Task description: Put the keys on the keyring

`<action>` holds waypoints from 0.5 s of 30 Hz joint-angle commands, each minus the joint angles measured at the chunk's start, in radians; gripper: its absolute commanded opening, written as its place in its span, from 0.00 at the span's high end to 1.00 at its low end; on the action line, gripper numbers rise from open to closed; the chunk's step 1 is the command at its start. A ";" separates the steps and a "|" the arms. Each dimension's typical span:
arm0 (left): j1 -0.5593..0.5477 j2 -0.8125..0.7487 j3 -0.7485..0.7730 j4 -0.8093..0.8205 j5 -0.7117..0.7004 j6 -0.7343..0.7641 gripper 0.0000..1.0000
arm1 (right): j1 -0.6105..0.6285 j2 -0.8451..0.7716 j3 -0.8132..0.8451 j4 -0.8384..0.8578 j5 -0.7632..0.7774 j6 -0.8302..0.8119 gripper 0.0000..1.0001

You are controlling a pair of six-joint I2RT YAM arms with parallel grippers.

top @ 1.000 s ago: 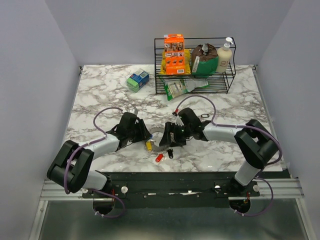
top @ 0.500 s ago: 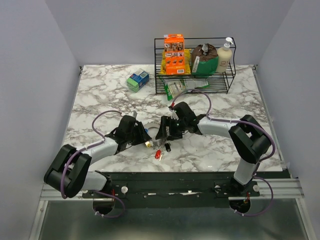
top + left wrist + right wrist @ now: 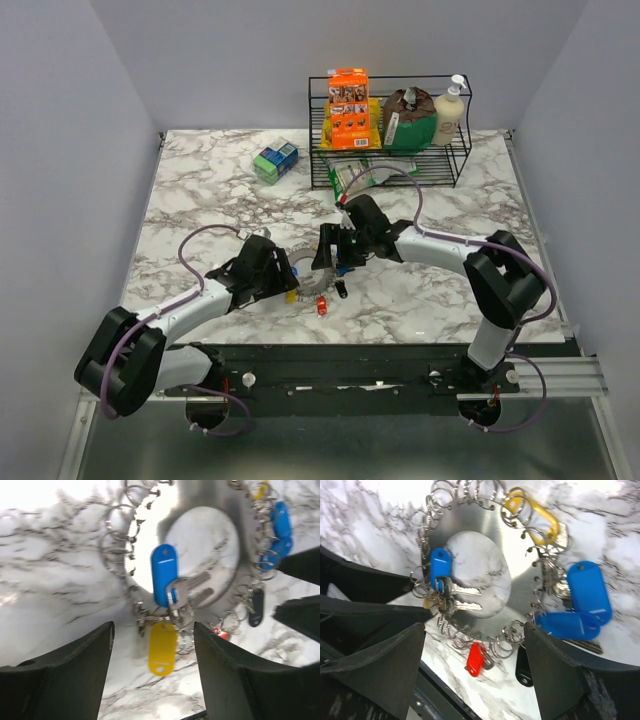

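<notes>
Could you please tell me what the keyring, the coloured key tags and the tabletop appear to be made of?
The keyring looks like brushed steel: flat, grey, with a dull sheen. The key tags seem to be glossy plastic: smooth, saturated colour. The tabletop shows marble veining, though it may be printed laminate.

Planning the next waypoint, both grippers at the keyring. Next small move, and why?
Probably ease the left gripper down and close on the nearer yellow tag: it lies between that gripper's open fingers, at the rim of the keyring. The right gripper is open too, hanging over the keyring, so nothing is held. Whether the tag is already threaded, I can't tell.
</notes>
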 commanded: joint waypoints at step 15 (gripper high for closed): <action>-0.013 -0.092 0.085 -0.183 -0.113 0.104 0.20 | 0.116 -0.223 -0.071 -0.214 0.227 -0.217 0.17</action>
